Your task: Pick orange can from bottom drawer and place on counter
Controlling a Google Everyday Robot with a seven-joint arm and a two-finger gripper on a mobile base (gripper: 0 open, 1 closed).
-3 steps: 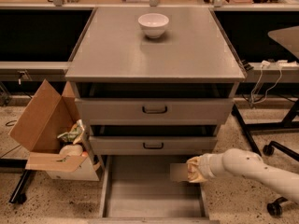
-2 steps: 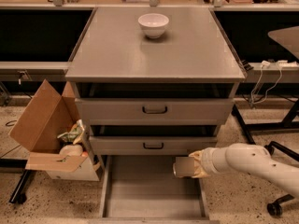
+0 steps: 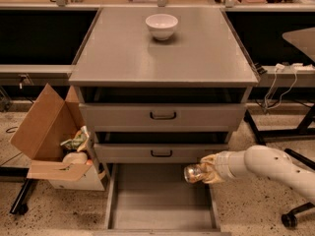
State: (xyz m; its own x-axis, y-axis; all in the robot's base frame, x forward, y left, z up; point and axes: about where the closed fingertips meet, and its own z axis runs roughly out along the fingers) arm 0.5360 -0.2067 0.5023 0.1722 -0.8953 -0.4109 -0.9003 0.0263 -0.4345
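My gripper [image 3: 201, 170] reaches in from the right on a white arm and is shut on the orange can [image 3: 192, 173]. The can lies sideways in the fingers, its silvery end pointing left, held above the right side of the open bottom drawer [image 3: 160, 200]. The drawer's flat grey floor shows nothing else on it. The counter [image 3: 162, 50] is the large grey top of the cabinet, well above the gripper.
A white bowl [image 3: 161, 25] stands at the back middle of the counter. Two upper drawers with black handles [image 3: 163, 115] are slightly pulled out. An open cardboard box [image 3: 54, 141] with rubbish sits on the floor to the left. A chair base [image 3: 295, 213] is at the right.
The gripper has lifted the orange can up, from low in the drawer to just in front of the middle drawer's lower edge.
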